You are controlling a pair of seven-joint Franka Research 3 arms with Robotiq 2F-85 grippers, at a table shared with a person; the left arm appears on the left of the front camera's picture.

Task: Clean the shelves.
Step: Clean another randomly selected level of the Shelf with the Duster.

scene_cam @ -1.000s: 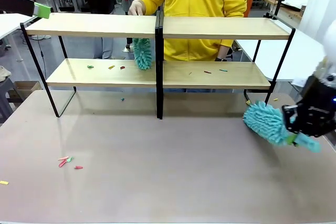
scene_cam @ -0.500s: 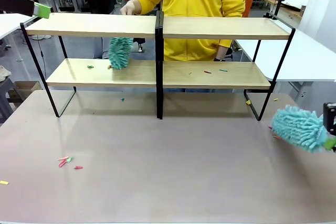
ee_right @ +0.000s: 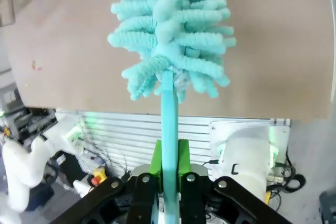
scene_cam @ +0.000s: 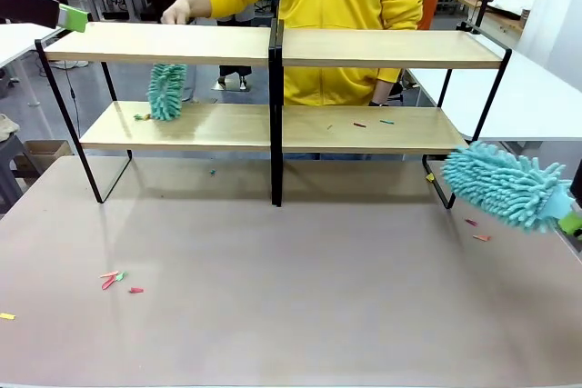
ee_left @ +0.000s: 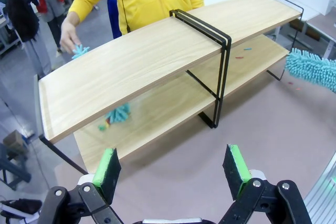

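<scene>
With my left claw (ee_left: 173, 163) gaping empty and my right claw (ee_right: 169, 156) clamped on the teal duster (scene_cam: 505, 186), I'd keep the head flat and enter from the end, since the shelves (scene_cam: 409, 136) begin just off its tip, leftward of the claw, scraps (scene_cam: 360, 124) on the lower board beyond.

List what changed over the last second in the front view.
The person's duster swept along the lower left board of the shelves toward the robot's left, hand following. The right pincer, shut on the robot's duster, carried it rightward, then up. Shelves and tabletop scraps stayed put.
</scene>
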